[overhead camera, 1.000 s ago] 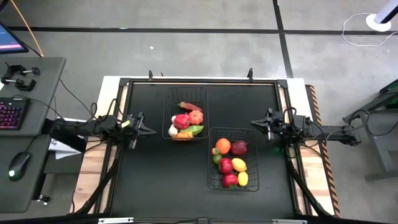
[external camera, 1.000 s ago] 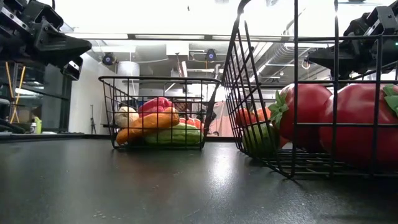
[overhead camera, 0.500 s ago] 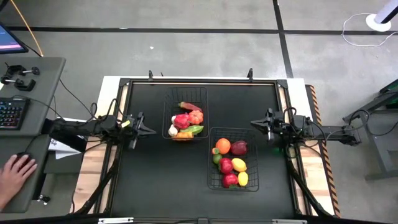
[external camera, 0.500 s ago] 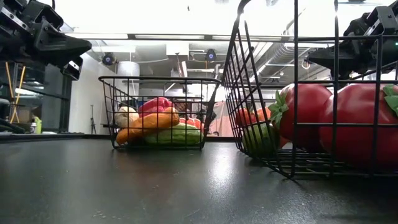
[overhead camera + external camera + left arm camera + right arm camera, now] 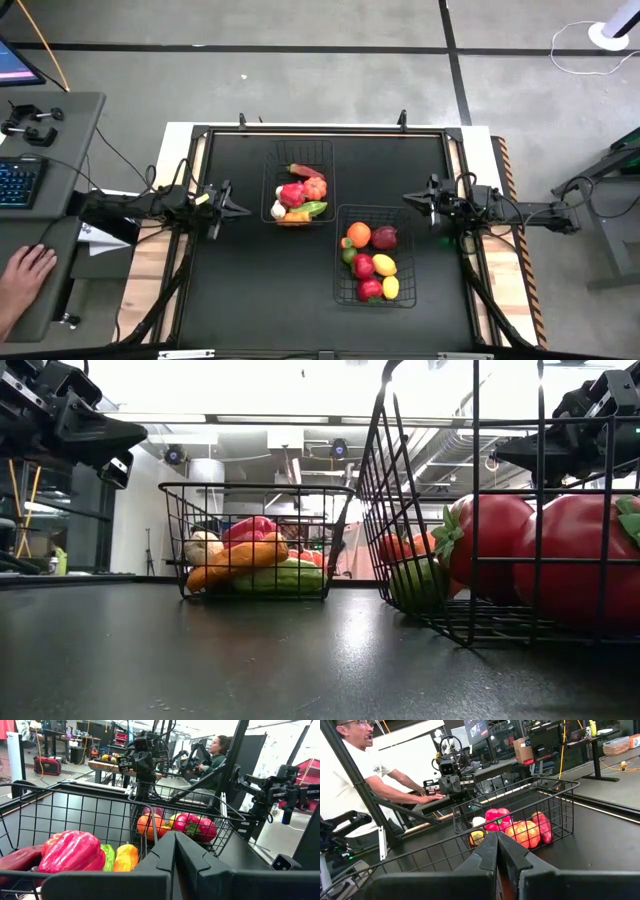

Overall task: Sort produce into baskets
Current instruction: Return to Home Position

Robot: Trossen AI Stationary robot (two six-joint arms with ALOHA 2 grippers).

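Observation:
Two black wire baskets stand on the black table. The far basket (image 5: pixel 266 185) holds a red pepper (image 5: pixel 292 194), a white piece (image 5: pixel 278 209), an orange carrot (image 5: pixel 294 217) and a green piece (image 5: pixel 316 208). The near basket (image 5: pixel 337 270) holds an orange (image 5: pixel 358 234), a red apple (image 5: pixel 363 265), a yellow lemon (image 5: pixel 384 264) and other produce. My left gripper (image 5: pixel 240 209) hovers shut at the table's left side, level, pointing at the baskets. My right gripper (image 5: pixel 408 198) hovers shut at the right side, pointing left. Neither holds anything.
A desk with a keyboard (image 5: pixel 20 182) stands left of the table, and a person's hand (image 5: pixel 25 268) rests on it. Seated people show beyond the table in both wrist views. Bare table surface lies to the left of and nearer than the far basket.
Both arms and all produce have kept still. A person's hand has come onto the desk left of the table, where a mouse lay uncovered before.

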